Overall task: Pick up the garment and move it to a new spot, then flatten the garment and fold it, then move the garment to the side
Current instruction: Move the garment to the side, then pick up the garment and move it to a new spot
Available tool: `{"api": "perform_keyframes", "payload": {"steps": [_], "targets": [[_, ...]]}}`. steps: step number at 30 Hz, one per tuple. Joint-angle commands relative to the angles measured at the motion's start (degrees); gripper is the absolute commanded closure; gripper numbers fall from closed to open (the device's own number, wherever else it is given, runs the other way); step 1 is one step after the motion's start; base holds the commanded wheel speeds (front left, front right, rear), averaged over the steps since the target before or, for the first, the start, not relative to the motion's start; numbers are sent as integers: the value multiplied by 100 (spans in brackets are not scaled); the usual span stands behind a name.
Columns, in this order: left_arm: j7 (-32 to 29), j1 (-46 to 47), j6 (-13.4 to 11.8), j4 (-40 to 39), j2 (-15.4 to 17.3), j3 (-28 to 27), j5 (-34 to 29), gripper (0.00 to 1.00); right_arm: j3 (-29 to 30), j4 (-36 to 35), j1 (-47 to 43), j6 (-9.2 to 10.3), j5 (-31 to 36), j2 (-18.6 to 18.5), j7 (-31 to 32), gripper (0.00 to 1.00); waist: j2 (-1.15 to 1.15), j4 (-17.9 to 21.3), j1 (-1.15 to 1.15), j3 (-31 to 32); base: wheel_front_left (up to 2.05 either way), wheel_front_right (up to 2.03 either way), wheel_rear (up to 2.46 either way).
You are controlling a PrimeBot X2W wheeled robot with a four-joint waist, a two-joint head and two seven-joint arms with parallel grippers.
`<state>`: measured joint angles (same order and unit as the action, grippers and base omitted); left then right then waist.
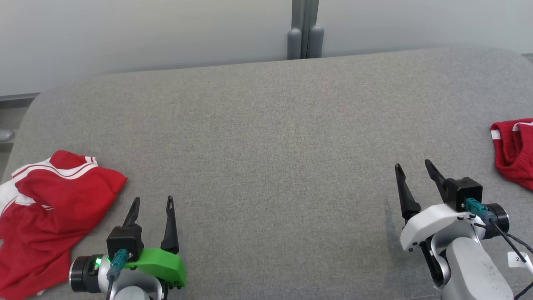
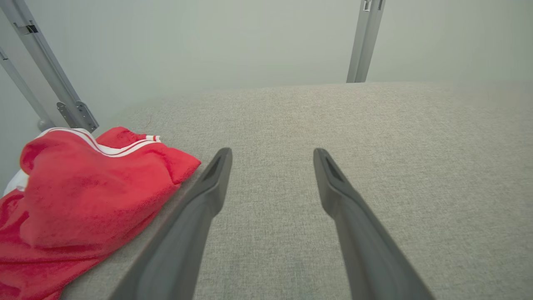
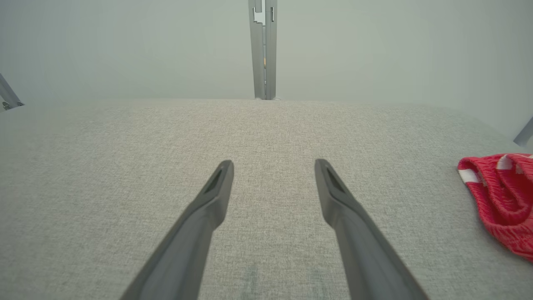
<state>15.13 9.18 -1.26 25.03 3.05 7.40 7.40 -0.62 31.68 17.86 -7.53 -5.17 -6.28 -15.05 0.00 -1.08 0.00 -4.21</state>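
Observation:
The garment [image 1: 50,216], a bright red shirt with white striped trim, lies crumpled at the left edge of the grey padded surface [image 1: 270,146]. The left wrist view has the garment [image 2: 79,204] just left of the fingers. My left gripper [image 1: 152,204] hovers open right beside it, with nothing between its fingers [image 2: 270,158]. Far across the surface, at the lower right, my right gripper [image 1: 414,166] is open and holds nothing [image 3: 272,166].
A darker red bundled piece with a white band [image 1: 514,152] lies at the right edge, also to the right in the right wrist view [image 3: 499,196]. A pale wall with a grey post [image 1: 305,29] stands behind the surface.

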Motion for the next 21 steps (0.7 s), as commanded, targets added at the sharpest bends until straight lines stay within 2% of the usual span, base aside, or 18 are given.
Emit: {"api": "perform_keyframes", "payload": {"steps": [1,7,21], "targets": [[1,-142,-38,22,26,-83,-57,0,-2,-94,-146,8,8,35,-15,0,0,-97,0,323,0,0,0],[1,-389,-19,91,16,-339,-120,0,-53,-371,-520,8,14,168,-15,0,0,-60,0,543,0,0,0],[1,-690,93,88,-3,-511,-272,0,80,-667,-948,7,89,313,-15,0,0,-42,0,680,0,0,0]]}}
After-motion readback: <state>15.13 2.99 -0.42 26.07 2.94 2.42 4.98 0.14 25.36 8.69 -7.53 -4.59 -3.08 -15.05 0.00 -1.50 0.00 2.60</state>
